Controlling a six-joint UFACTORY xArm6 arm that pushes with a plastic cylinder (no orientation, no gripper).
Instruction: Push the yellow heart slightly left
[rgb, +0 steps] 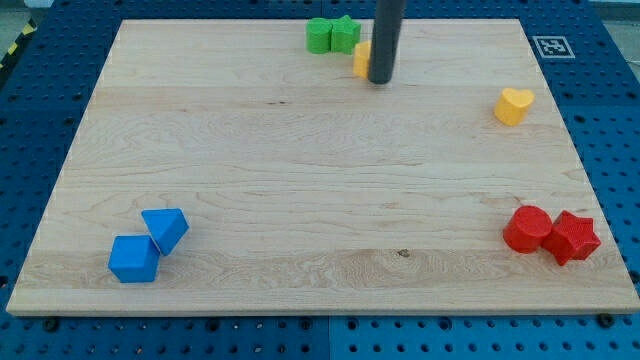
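The yellow heart (513, 105) lies near the view's right edge of the wooden board (300, 180), in its upper part. My tip (379, 79) is at the view's top centre, well to the left of the heart and apart from it. The rod hides most of another yellow block (361, 60), which sits just left of the tip and seems to touch it.
Two green blocks (331, 35) sit together at the top edge, left of the rod. A red cylinder (527, 229) and a red star-like block (573, 237) sit at the bottom right. A blue cube (134, 259) and a blue triangular block (166, 229) sit at the bottom left.
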